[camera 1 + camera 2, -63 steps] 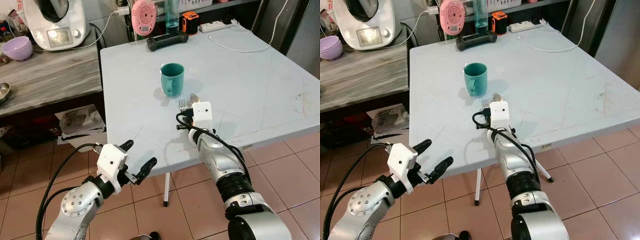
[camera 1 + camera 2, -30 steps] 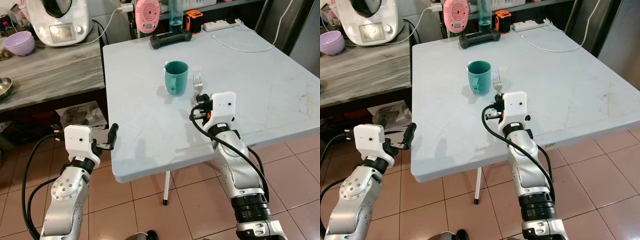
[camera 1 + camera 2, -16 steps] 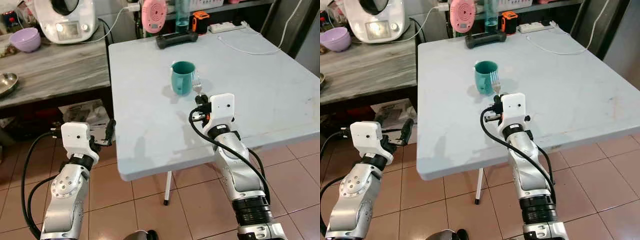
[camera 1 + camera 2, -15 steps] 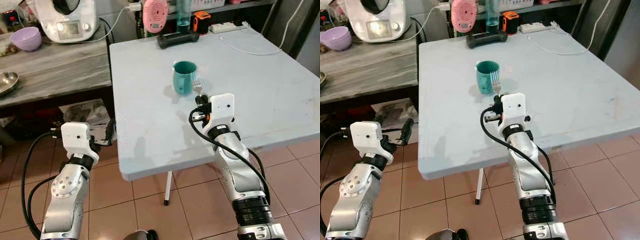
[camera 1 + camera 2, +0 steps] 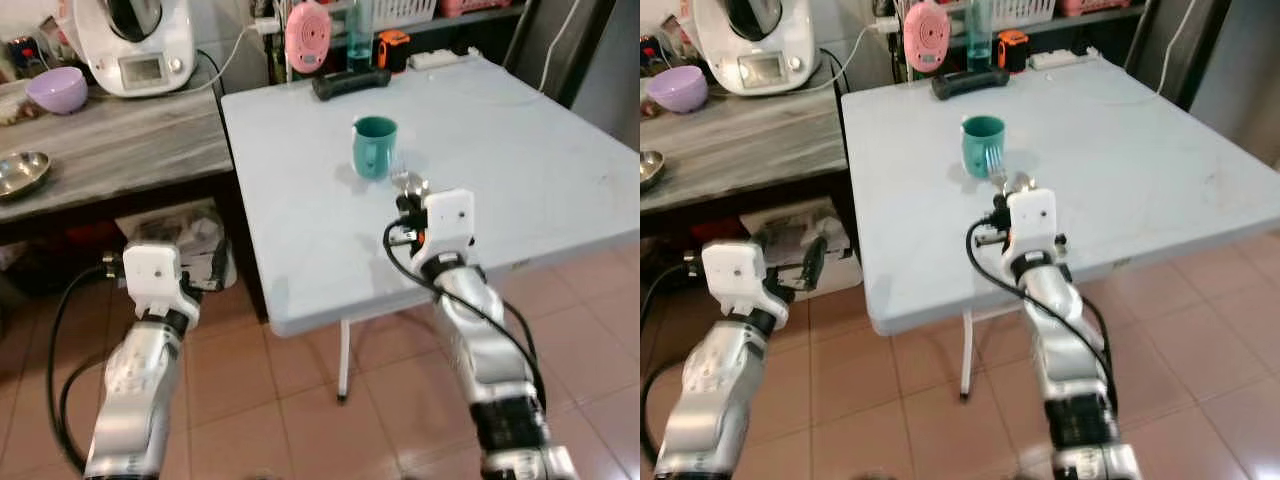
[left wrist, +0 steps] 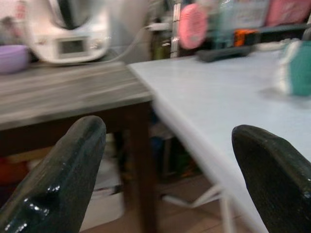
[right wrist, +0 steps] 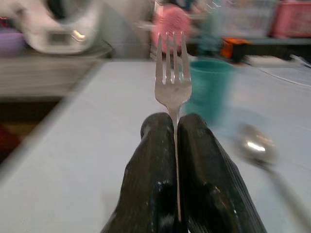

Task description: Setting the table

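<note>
My right gripper (image 7: 173, 127) is shut on the handle of a silver fork (image 7: 173, 82), which it holds level with the tines forward. It hovers over the near part of the pale blue table (image 5: 300, 190), just in front of a teal mug (image 5: 375, 146). A silver spoon (image 7: 257, 147) lies on the table beside the gripper. My left gripper (image 6: 169, 132) is open and holds nothing. It hangs beside the table's left edge, a little above the tabletop.
A wooden counter (image 5: 110, 150) to the left carries a white kitchen machine (image 5: 140, 45), a purple bowl (image 5: 55, 88) and a metal bowl (image 5: 22, 168). A pink round device (image 5: 307, 35), a black bar, a bottle and a power strip line the table's far edge. Papers lie under the counter.
The right gripper has lifted the fork from lying on the table to a level hold before the mug. The left arm has swung out to the table's left side. The camera has pulled back.
</note>
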You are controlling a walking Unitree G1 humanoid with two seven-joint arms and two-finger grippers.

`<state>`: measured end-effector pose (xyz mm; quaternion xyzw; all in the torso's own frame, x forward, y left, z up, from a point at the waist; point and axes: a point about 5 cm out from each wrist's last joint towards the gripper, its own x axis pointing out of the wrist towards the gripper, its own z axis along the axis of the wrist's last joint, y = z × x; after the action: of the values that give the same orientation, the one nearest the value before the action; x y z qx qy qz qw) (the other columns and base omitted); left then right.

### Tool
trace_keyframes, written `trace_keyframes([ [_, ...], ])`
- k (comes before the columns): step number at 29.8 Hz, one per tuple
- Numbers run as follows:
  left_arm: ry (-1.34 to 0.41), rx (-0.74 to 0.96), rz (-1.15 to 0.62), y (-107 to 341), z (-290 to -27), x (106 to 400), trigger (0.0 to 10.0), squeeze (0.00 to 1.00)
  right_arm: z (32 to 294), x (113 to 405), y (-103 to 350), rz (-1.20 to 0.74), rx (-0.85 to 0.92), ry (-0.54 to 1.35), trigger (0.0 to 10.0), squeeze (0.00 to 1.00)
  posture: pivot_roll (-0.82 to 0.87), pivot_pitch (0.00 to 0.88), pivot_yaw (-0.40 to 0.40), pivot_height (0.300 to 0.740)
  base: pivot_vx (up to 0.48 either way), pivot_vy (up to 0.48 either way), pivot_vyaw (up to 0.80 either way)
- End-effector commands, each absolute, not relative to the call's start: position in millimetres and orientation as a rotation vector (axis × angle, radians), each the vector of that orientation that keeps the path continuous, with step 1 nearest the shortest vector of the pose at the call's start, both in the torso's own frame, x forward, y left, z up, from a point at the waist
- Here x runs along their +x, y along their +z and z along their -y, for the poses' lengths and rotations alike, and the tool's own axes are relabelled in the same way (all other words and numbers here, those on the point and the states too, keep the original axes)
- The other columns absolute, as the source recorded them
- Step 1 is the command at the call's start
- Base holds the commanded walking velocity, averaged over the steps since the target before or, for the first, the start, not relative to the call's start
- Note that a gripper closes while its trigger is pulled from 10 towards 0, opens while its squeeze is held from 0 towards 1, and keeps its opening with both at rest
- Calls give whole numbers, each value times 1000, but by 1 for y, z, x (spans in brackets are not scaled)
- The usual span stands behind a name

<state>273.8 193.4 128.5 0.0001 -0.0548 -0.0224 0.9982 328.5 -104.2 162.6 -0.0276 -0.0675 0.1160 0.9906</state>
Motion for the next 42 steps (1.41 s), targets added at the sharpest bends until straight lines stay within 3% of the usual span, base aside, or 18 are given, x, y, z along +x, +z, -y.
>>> trace_keyframes([
  [1,-53,1,118,130,-192,275,10000,0,104,330,169,158,-69,240,10000,0,-88,55,91,740,0,349,0],
  [14,-52,-1,121,129,-191,276,10000,0,101,330,169,170,-92,259,10000,0,-83,48,90,740,0,349,0],
  [27,-58,1,123,129,-190,276,10000,0,102,331,168,164,-89,253,10000,0,-85,50,92,740,0,352,652],
  [35,-60,2,124,129,-190,276,10000,0,102,331,168,165,-83,249,10000,0,-86,51,96,740,0,345,0],
  [42,-60,-2,138,131,-188,276,10000,0,104,332,168,163,-77,243,10000,0,-86,50,94,740,0,0,0],
])
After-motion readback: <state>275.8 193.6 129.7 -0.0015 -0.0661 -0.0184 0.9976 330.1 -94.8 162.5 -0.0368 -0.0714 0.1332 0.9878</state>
